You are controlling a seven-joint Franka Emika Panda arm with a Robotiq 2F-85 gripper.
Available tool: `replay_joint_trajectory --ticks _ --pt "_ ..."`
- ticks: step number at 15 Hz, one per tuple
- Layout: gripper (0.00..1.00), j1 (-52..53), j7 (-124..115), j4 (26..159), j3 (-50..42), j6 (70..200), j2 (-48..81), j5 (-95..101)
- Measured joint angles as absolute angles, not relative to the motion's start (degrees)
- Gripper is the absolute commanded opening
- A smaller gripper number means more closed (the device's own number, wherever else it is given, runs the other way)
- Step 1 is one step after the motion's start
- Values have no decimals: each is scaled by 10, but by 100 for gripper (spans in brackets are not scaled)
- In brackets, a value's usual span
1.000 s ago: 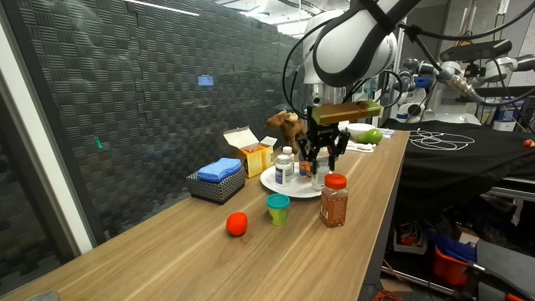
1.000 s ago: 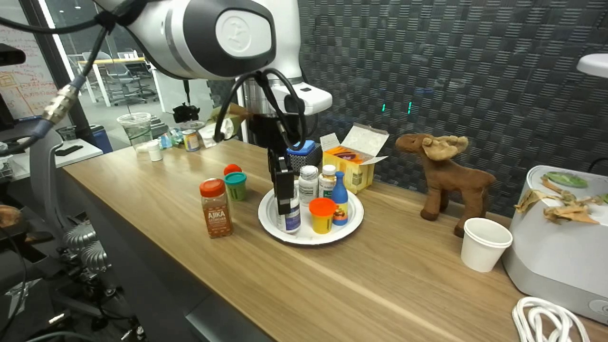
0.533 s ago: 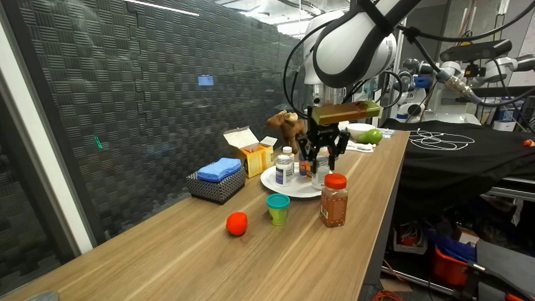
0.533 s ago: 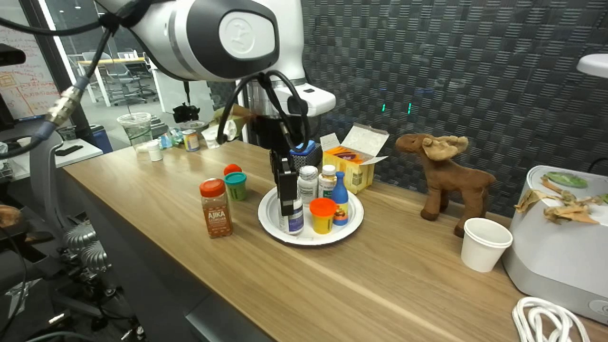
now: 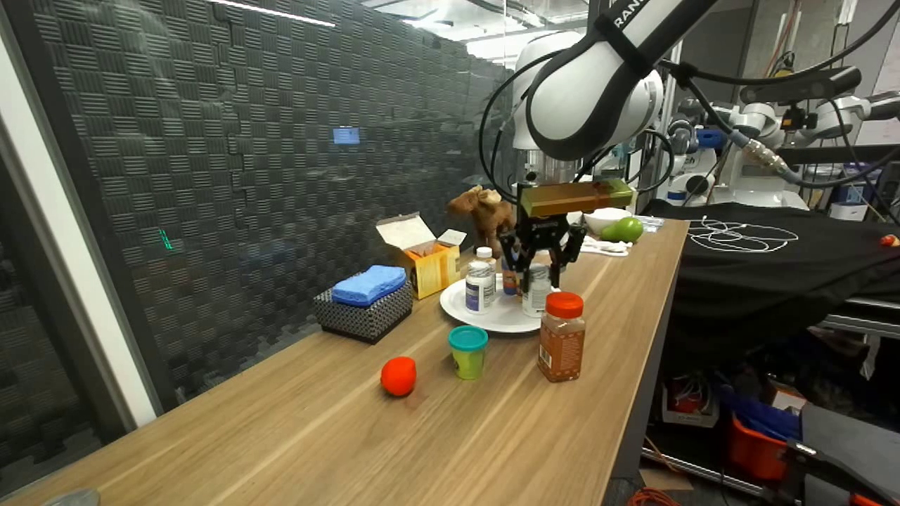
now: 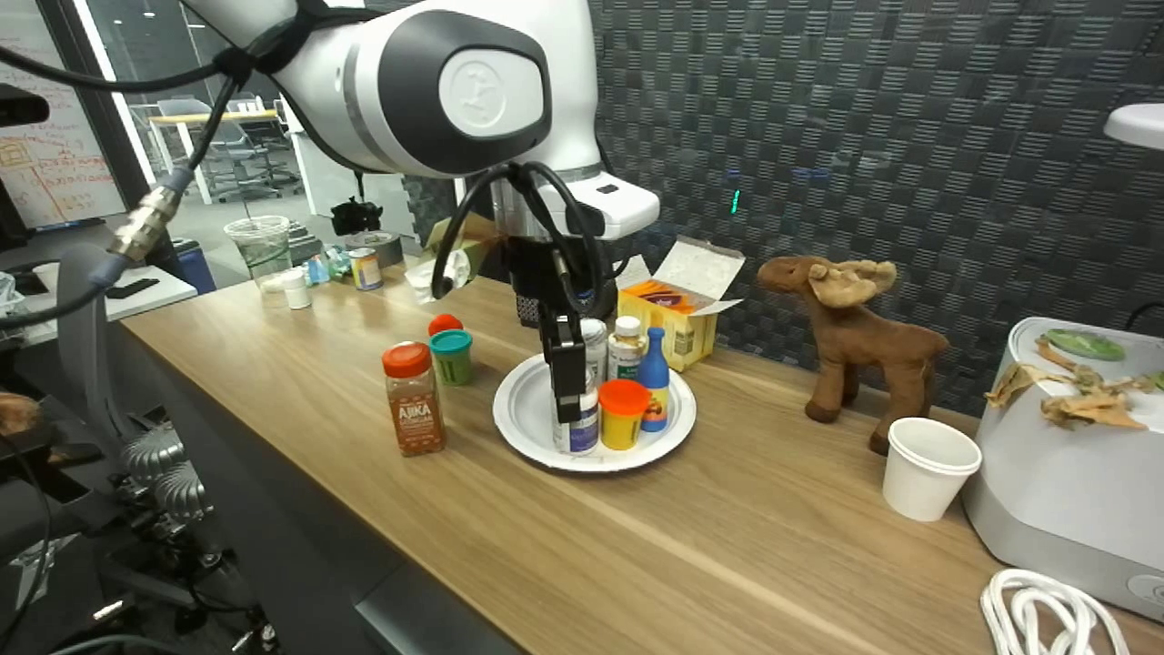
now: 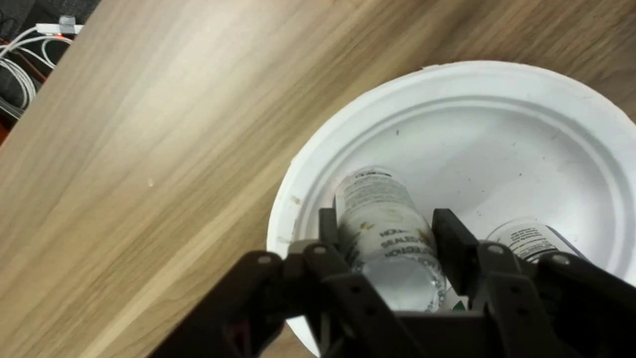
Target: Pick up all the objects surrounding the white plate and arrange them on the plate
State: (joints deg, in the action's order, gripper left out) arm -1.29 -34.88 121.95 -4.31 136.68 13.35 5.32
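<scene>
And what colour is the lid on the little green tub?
The lid is teal, clearest in an exterior view.

Wrist view close, downward; plate (image 7: 467,149) shared with both exterior views

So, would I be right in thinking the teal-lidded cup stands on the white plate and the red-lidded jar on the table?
Not quite: the teal-lidded cup stands on the table, off the white plate, as both exterior views show. The red-lidded jar does stand on the table.
</scene>
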Motion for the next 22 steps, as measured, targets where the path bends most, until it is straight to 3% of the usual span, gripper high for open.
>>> replay_joint_trajectory --ticks 3,4,22 --pt "97 -13 -349 1220 -47 1367 134 53" --pt "100 -13 -349 1220 -48 1367 134 53" --pt "100 15 -337 1307 7 1338 -16 37"
